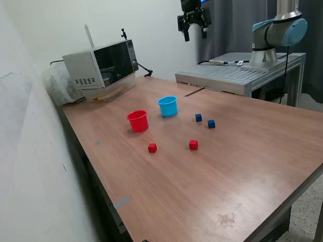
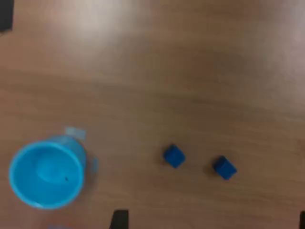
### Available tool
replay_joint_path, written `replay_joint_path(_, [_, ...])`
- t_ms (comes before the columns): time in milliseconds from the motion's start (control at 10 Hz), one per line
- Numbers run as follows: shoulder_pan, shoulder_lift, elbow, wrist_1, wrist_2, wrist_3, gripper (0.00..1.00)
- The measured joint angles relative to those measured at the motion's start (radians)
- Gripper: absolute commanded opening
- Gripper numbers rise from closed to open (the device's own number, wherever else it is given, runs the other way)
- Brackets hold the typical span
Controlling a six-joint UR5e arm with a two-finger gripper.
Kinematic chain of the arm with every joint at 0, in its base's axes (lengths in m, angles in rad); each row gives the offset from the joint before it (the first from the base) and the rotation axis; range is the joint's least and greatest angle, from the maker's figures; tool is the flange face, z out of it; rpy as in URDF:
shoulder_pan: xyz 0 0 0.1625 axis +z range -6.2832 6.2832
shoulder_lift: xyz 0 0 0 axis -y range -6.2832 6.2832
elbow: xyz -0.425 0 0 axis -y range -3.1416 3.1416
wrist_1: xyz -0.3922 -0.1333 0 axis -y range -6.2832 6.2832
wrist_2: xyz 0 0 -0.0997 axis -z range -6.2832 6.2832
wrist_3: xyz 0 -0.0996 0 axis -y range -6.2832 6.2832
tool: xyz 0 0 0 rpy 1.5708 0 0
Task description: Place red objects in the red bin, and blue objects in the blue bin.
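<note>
A wooden table (image 1: 242,166) is seen, with a grey box-like appliance (image 1: 101,68) at its far corner. High above it the gripper (image 1: 195,34) is held clear of everything, its fingers spread and empty. The red cup (image 1: 137,121) and the light blue cup (image 1: 167,106) stand upright, near each other. Two dark blue cubes (image 1: 198,117) (image 1: 211,123) lie just apart on the exterior view's right of the blue cup — two red cubes (image 1: 152,147) (image 1: 193,145) nearer the camera, well apart.

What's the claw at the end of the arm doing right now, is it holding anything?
Gripper: open, holding nothing, raised high above the table.
</note>
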Motion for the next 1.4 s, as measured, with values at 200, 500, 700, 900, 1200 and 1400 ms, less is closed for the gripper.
replay_joint_path(200, [0.042,0.102,-0.034,-0.064,0.006,-0.037,1.0])
replay_joint_path(500, [0.086,0.259,-0.039,-0.172,0.003,-0.183,1.0])
replay_joint_path(700, [0.095,0.329,-0.034,-0.22,0.0,-0.318,1.0])
replay_joint_path(900, [0.094,0.371,-0.008,-0.241,-0.002,-0.45,1.0])
replay_joint_path(1200, [0.09,0.423,0.04,-0.283,-0.009,-0.552,1.0])
replay_joint_path(1400, [0.094,0.469,0.05,-0.317,-0.034,-0.565,1.0])
